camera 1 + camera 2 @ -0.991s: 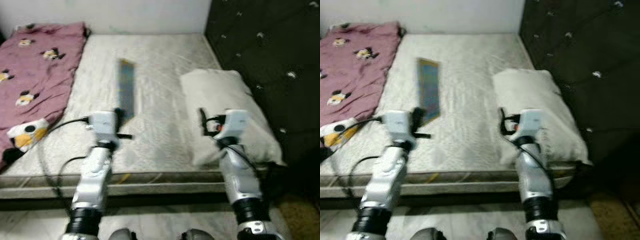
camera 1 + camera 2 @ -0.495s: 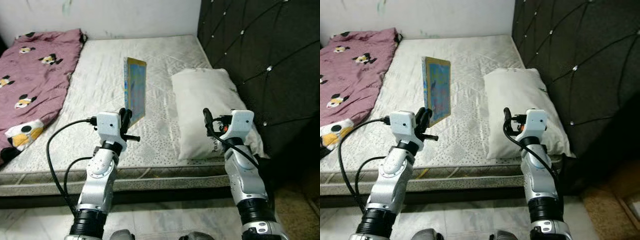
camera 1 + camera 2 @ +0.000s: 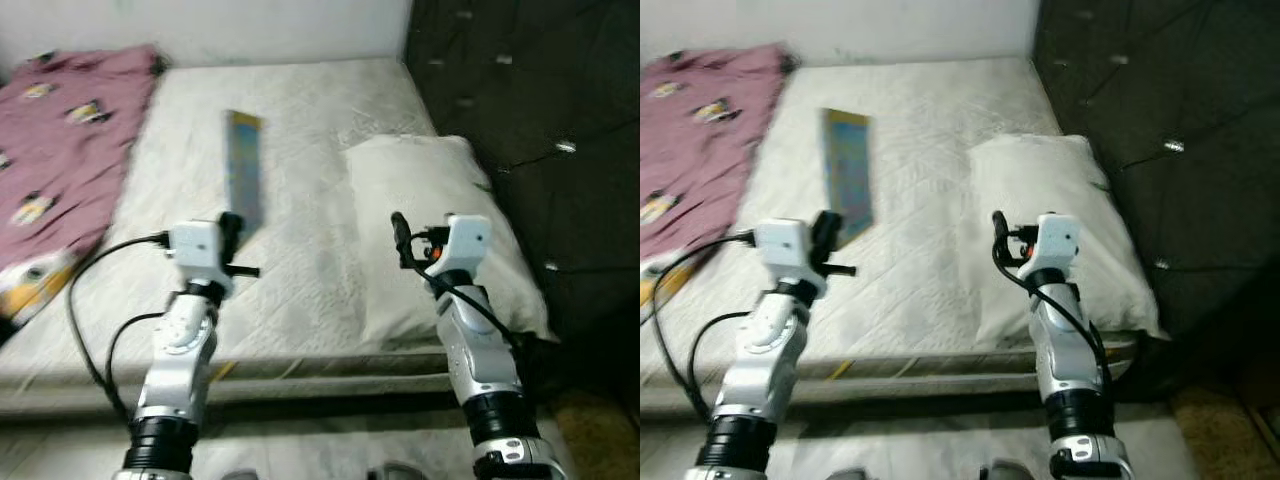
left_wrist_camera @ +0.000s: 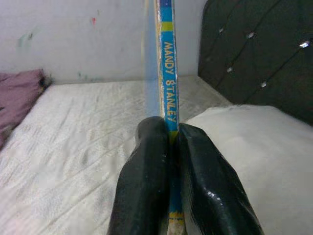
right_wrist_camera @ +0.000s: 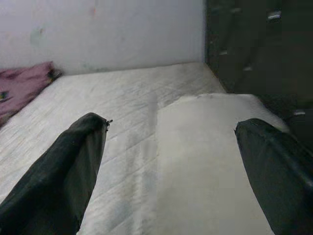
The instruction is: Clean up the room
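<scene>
My left gripper (image 3: 229,232) is shut on a thin blue book (image 3: 243,176), held upright on edge above the white mattress (image 3: 310,110). In the left wrist view the two black fingers (image 4: 146,186) pinch the book's spine (image 4: 167,78), printed with yellow letters. My right gripper (image 3: 400,238) is open and holds nothing; it hovers above the near end of the white pillow (image 3: 440,190). The right wrist view has its fingers (image 5: 73,161) wide apart with the pillow (image 5: 205,156) ahead.
A pink blanket with cartoon prints (image 3: 60,130) covers the mattress's left side. A dark tufted headboard (image 3: 540,110) stands along the right. A white wall (image 3: 200,20) runs behind the bed. The mattress's front edge (image 3: 300,370) is just before me.
The whole view has shifted and blurred, so the camera moved. The left gripper still holds the book upright; the right gripper stays open above the pillow.
</scene>
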### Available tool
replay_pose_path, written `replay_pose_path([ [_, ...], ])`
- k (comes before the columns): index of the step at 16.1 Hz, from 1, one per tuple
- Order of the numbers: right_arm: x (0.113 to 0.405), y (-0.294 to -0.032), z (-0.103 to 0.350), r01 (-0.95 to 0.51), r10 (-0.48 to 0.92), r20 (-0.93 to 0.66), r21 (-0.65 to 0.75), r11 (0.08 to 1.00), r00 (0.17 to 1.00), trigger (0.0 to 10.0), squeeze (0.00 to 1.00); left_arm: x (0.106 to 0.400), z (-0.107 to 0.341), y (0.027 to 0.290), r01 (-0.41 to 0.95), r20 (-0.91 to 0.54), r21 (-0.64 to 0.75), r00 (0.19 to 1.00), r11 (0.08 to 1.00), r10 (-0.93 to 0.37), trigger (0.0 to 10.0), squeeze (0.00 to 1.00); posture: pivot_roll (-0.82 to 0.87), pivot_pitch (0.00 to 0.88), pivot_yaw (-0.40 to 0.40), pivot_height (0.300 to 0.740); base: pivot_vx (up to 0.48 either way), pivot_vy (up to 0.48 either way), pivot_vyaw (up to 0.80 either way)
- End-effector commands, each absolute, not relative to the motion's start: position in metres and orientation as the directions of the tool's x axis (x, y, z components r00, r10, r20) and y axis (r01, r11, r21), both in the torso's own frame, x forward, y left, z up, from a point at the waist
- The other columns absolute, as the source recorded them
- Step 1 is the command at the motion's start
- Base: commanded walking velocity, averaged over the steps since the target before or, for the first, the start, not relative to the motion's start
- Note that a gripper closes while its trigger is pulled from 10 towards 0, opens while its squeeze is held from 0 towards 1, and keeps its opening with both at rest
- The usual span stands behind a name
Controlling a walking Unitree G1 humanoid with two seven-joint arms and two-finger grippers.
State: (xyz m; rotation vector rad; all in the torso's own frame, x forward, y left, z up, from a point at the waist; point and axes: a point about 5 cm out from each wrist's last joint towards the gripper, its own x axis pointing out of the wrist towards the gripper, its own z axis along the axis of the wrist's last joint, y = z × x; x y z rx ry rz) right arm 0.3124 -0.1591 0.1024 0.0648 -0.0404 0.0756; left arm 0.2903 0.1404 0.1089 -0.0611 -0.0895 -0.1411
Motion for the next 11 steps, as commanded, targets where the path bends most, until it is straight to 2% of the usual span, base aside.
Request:
replay_pose_path([
  [1,0.3128,-0.1649,0.1036,-0.062,0.059,0.045,0.06,0.996,0.997,10.0,0.0,0.2921,0.1222,0.1303,0.183,0.162,-0.054,0.972,0.982,-0.172,10.0,0.0,-0.03,0.0,0.044,0.74,0.345,0.0,0.0],
  [11,0.3151,-0.1676,0.1038,-0.061,0.058,0.046,0.055,0.997,0.997,10.0,0.0,0.2939,0.1166,0.1339,0.113,0.109,-0.076,0.989,0.991,-0.104,10.0,0.0,-0.02,0.0,0.04,0.74,0.0,0.0,0.0],
])
